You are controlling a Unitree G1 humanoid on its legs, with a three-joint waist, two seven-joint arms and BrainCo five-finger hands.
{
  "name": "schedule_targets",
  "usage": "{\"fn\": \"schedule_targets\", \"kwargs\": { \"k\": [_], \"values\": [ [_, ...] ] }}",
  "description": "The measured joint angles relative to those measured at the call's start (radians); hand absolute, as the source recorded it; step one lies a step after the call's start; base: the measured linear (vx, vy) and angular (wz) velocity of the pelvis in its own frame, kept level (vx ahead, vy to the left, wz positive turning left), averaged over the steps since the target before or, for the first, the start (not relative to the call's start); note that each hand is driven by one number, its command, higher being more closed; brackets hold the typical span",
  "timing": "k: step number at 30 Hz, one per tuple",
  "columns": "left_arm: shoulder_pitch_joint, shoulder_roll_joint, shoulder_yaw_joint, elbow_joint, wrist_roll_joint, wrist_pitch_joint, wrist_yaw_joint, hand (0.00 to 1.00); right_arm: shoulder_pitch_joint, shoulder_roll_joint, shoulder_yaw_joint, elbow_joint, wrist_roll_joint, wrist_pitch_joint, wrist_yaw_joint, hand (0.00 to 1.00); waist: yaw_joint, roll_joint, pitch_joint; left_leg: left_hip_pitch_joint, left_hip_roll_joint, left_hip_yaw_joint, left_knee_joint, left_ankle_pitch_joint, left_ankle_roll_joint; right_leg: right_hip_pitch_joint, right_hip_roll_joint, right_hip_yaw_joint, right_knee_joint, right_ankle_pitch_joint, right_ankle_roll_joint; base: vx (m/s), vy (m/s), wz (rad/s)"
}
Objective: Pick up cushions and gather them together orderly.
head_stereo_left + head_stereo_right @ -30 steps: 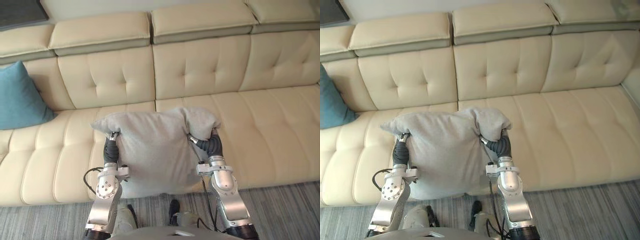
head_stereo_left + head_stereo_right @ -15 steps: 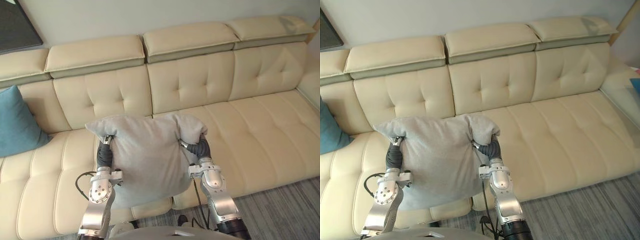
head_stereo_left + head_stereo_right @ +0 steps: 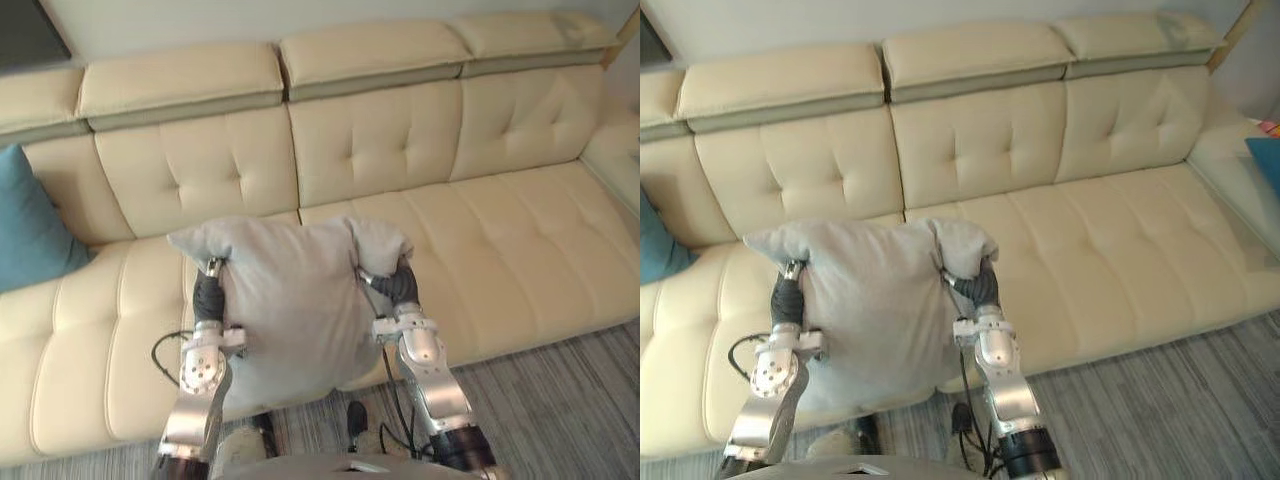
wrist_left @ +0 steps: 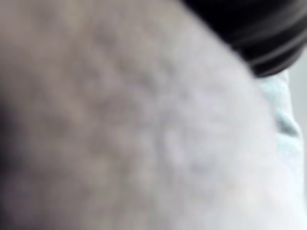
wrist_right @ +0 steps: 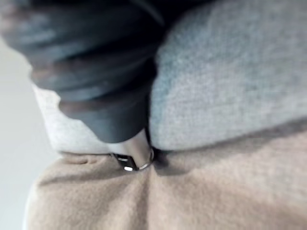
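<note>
A grey cushion (image 3: 290, 300) hangs upright between my two hands, in front of the cream sofa's seat edge. My left hand (image 3: 208, 297) presses on its left side, with the dark ribbed cover showing below the top left corner. My right hand (image 3: 397, 287) is at its right side, and the cushion's top right corner bunches over it. In the right wrist view grey cloth (image 5: 230, 72) lies against the dark cover (image 5: 96, 72). A blue cushion (image 3: 30, 225) leans against the sofa's backrest at the far left.
The cream tufted sofa (image 3: 500, 230) runs across the whole view, its seat bare to the right of the grey cushion. Grey striped carpet (image 3: 570, 400) lies in front of it. A blue thing (image 3: 1265, 160) shows at the sofa's far right end.
The whole picture has shifted, so the camera has moved. The grey cushion stays held between both hands in much the same pose.
</note>
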Motion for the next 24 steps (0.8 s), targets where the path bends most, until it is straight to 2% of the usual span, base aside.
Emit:
{"fn": "schedule_targets", "kwargs": {
  "k": [4, 7, 11, 14, 17, 20, 24],
  "values": [
    [-0.183, 0.018, 0.001, -0.011, 0.016, -0.001, 0.086, 1.0, -0.168, 0.0, 0.001, -0.088, -0.026, 0.0, -0.099, 1.0, 0.02, 0.008, 0.036, -0.134, 0.047, -0.001, 0.1, -0.027, -0.002, -0.142, 0.014, 0.004, 0.109, -0.018, -0.01, -0.2, 0.006, -0.13],
    [-0.322, 0.037, 0.004, -0.012, 0.016, -0.002, 0.155, 1.0, -0.311, 0.0, -0.002, -0.125, -0.08, 0.0, -0.173, 1.0, 0.021, 0.009, 0.05, -0.205, 0.05, -0.003, 0.124, -0.024, -0.001, -0.239, 0.005, 0.004, 0.188, -0.034, -0.01, -0.19, 0.007, 0.03],
    [-0.518, 0.066, 0.007, 0.017, 0.016, -0.017, 0.229, 1.0, -0.485, 0.0, -0.024, -0.127, -0.119, 0.001, -0.264, 1.0, 0.032, 0.016, 0.065, -0.292, 0.045, 0.0, 0.105, -0.005, -0.009, -0.338, -0.007, -0.008, 0.209, -0.033, -0.012, -0.1, -0.032, 0.13],
    [-0.715, 0.11, 0.027, 0.101, 0.017, -0.032, 0.268, 1.0, -0.635, 0.002, -0.064, -0.122, -0.152, 0.001, -0.317, 1.0, 0.039, 0.019, 0.083, -0.373, 0.037, 0.002, 0.057, 0.047, -0.014, -0.432, -0.019, -0.035, 0.206, -0.011, -0.025, -0.07, -0.064, 0.17],
    [-0.92, 0.143, 0.046, 0.211, 0.023, -0.033, 0.295, 1.0, -0.779, 0.006, -0.105, -0.107, -0.159, 0.003, -0.375, 1.0, 0.044, 0.022, 0.108, -0.458, 0.037, 0.001, 0.035, 0.124, -0.001, -0.53, -0.016, -0.041, 0.224, 0.02, -0.032, -0.06, -0.056, 0.01],
    [-1.098, 0.151, 0.069, 0.298, 0.037, -0.029, 0.311, 1.0, -0.901, 0.009, -0.154, -0.082, -0.168, 0.003, -0.427, 1.0, 0.036, 0.025, 0.142, -0.528, 0.031, -0.001, 0.017, 0.166, 0.028, -0.607, -0.022, -0.053, 0.24, 0.035, -0.024, -0.02, -0.037, 0.09],
    [-1.231, 0.154, 0.079, 0.356, 0.036, -0.025, 0.313, 1.0, -1.021, 0.009, -0.209, -0.02, -0.162, 0.004, -0.467, 1.0, 0.038, 0.031, 0.156, -0.595, 0.019, -0.005, -0.02, 0.204, 0.029, -0.697, -0.029, -0.059, 0.268, 0.033, -0.027, 0.01, -0.042, 0.11]
  ]
}}
